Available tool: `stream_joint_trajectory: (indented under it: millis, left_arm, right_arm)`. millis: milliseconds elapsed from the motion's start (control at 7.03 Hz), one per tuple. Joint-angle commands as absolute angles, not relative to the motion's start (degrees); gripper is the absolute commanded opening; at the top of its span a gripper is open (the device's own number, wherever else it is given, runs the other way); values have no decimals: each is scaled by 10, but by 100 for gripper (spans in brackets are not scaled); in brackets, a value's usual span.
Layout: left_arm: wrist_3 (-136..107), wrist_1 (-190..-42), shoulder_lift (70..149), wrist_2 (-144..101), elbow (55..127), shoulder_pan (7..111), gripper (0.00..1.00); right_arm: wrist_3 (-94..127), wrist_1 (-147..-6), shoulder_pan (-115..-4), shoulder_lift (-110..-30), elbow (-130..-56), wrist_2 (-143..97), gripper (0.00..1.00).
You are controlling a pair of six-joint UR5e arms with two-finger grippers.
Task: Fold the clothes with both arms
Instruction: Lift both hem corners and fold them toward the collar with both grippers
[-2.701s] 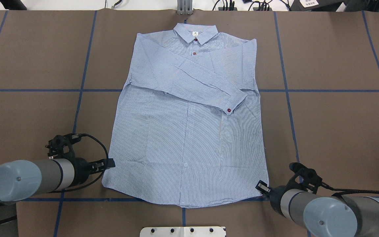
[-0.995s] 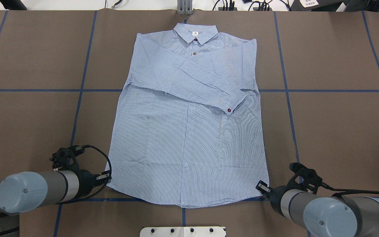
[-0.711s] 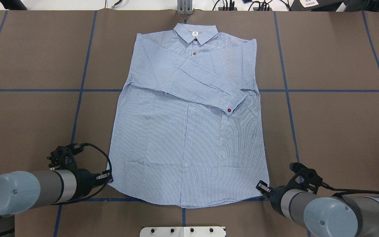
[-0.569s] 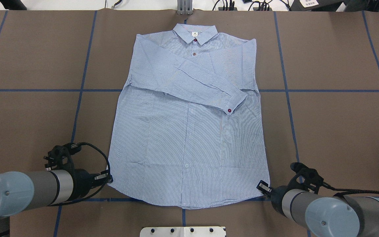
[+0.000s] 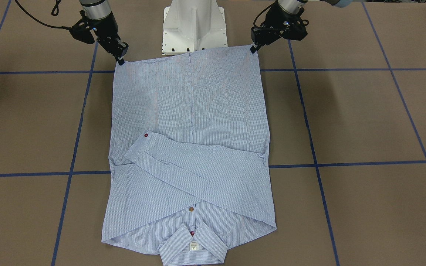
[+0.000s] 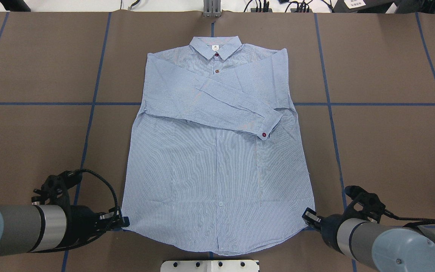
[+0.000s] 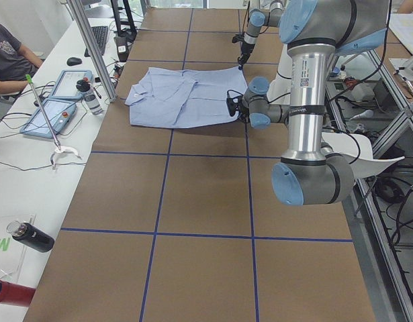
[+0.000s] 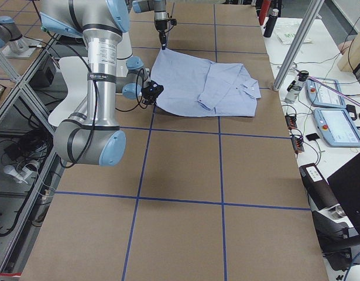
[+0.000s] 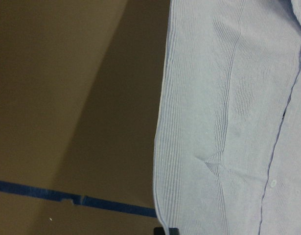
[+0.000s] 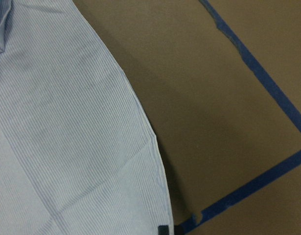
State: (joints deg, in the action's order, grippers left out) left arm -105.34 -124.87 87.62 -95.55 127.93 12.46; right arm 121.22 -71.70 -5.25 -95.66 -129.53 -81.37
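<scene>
Across the table [image 6: 391, 143] beyond the white base [image 6: 210, 265], shirt [image 6: 217, 177] spread flat, collar [image 6: 214, 47] farthest from base. Left gripper [image 6: 124, 221] fingers clamped on hem corner left of base, right gripper [image 6: 307, 216] fingers clamped on hem corner right of base.

Big table [image 6: 32, 68] wrapped in brown paper, with blue tape lines [image 6: 387, 104] chopping it into large squares. A white desk [image 7: 18, 174] runs along its far edge, and it's pretty cluttered. There are two blue-edged tablets [image 7: 48, 115] with a clear water bottle [image 7: 90, 100] just beside them. A keyboard [image 7: 99, 40] and mouse [image 7: 74, 61] sit further along, plus loose cables [image 6: 264, 5]. In the left side view, a black bottle [image 7: 31, 237] and a red one [image 7: 8, 293] are standing on the near end of that desk. A metal post [image 7: 92, 47] stands where table and desk meet. Someone in a dark t-shirt [image 7: 8, 47] sits at the desk's far end. The light is even and the shadows are soft.
</scene>
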Motion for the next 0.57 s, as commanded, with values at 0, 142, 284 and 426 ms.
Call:
stream_joint_trajectory:
  millis: [0, 142, 284, 426]
  left_arm:
    - [-1051, -1232, 881, -959, 1290, 127, 0]
    - [-988, -1232, 885, -959, 1283, 150, 0]
    - [-901, -1231, 898, -964, 1277, 201, 0]
    - [-889, -1230, 924, -1002, 1235, 271, 0]
  right_arm:
    - [1208, -721, -86, -945, -1320, -837, 0]
    - [1193, -722, -124, -920, -1301, -875, 0]
    - [1142, -722, -182, -880, -1269, -922, 0]
    - [1110, -723, -247, -843, -1228, -978, 0]
